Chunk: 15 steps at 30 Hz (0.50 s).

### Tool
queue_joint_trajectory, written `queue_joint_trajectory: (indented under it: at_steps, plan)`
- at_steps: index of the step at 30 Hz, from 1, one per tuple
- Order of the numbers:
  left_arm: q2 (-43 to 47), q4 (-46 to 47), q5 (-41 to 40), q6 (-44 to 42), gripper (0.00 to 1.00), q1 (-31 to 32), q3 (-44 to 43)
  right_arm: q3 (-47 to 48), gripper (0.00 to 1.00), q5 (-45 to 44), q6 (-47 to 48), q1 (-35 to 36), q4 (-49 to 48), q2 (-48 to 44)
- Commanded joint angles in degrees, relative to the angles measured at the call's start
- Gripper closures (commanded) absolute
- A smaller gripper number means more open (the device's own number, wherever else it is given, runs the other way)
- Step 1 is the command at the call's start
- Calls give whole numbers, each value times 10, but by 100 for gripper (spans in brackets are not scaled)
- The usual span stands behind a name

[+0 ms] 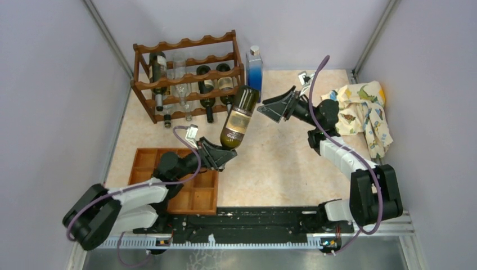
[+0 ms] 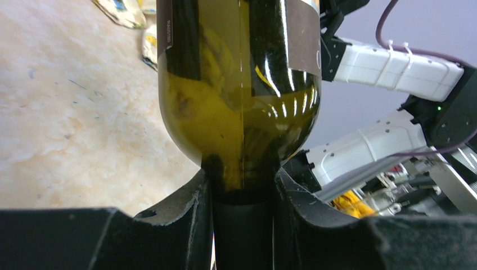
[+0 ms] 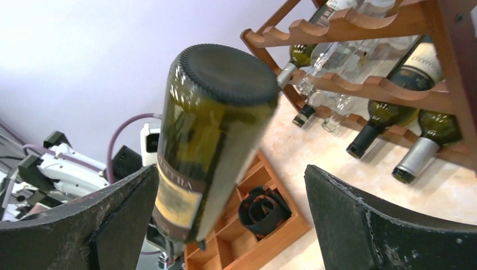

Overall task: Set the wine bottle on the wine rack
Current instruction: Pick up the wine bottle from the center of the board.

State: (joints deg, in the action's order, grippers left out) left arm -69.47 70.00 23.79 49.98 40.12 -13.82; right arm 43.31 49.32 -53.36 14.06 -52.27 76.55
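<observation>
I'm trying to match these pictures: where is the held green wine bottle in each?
Top external: wine bottle centre, tilted, near the wine rack.
Left wrist: fills the middle, neck in the left gripper.
Right wrist: centre-left, base toward camera.
Shared landmark: wine rack, top and right wrist only.

My left pincer (image 2: 242, 185) is matte black. The olive-green glass wine bottle (image 1: 241, 115) wears a tan label with a dark brown band, and its neck sleeve is black. The scalloped wooden wine rack (image 1: 185, 45) is dark reddish-brown. The flat wooden compartment tray (image 1: 147, 160) is orange-brown and the tabletop (image 1: 281, 163) is mottled beige. The crumpled cloth (image 1: 363, 109) is cream, printed in yellow, green and blue.
</observation>
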Motion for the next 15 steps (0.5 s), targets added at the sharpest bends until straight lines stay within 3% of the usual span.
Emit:
queue_joint_trajectory:
  at_steps: [1,5,8,11,15]
  plan:
    - [142,-128,-74,-38,100,-11,15,5,2,32,51,-28,-22,-25]
    - [294,-432,-174,-59,100,-12,-12,-2,2,35,77,-48,-8,-28]
    - [386,-592,-230,-78,100,-13,-36,-8,2,39,97,-52,1,-29]
    - [443,-686,-281,-86,100,-13,-57,-13,2,40,115,-52,8,-28]
    - [448,-725,-307,-90,100,-13,-79,-16,2,36,132,-52,20,-24]
